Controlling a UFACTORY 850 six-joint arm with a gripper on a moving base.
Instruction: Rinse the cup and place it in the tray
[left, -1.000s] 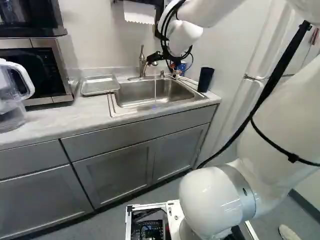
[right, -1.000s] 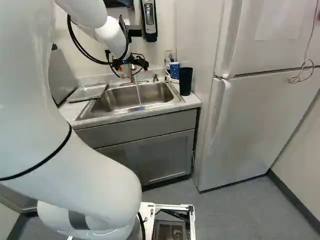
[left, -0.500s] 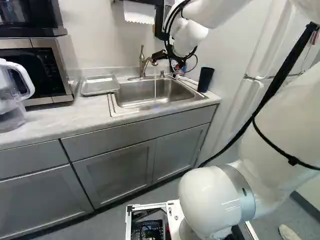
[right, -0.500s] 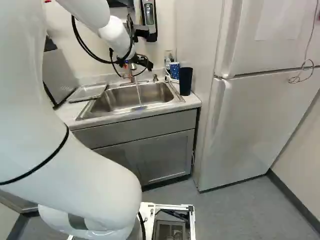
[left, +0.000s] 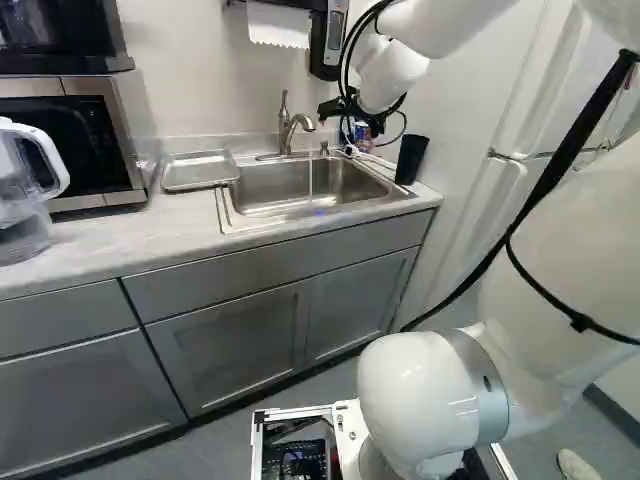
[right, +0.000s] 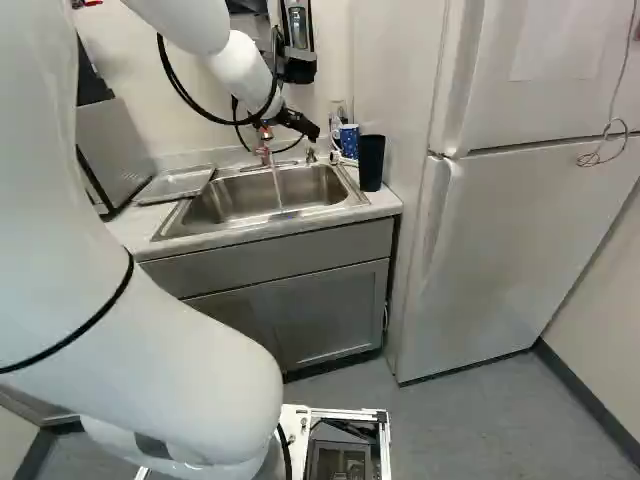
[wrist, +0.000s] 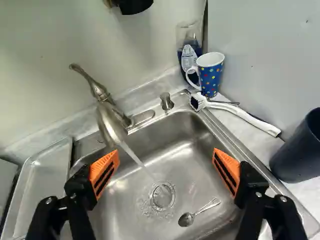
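Spot cup (wrist: 211, 75) upright ahead of wide-open gripper (right: 314, 131).
Hard to make out in left base view, clearer in right; partly hides bottle (wrist: 189, 56). Cut off in wrist view: tray (wrist: 45, 185) past left finger, tumbler (wrist: 300, 150) past right. Only there, see spoon (wrist: 186, 219) under gripper, in sink (wrist: 182, 160).

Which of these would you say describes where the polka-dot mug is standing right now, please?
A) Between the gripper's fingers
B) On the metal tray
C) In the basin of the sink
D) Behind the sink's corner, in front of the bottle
D: the mug stands past the corner of the sink, partly covering the bottle.
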